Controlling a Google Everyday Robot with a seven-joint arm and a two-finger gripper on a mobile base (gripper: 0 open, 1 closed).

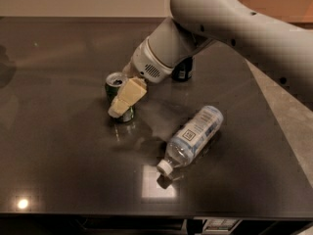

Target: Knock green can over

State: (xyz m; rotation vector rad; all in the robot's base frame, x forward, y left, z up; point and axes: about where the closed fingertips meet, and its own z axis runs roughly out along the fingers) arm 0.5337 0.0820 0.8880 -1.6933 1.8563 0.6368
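The green can [114,85] stands on the dark table [58,146], left of centre, its silver top showing. It seems upright, perhaps slightly tilted. My gripper [121,105] reaches down from the upper right. Its cream fingers [128,96] lie across the can's right front side, touching it and hiding most of its body.
A clear plastic bottle [193,133] with a white cap lies on its side right of the can. A dark can [182,71] stands behind my arm, mostly hidden. The table's right edge [274,106] borders a grey floor.
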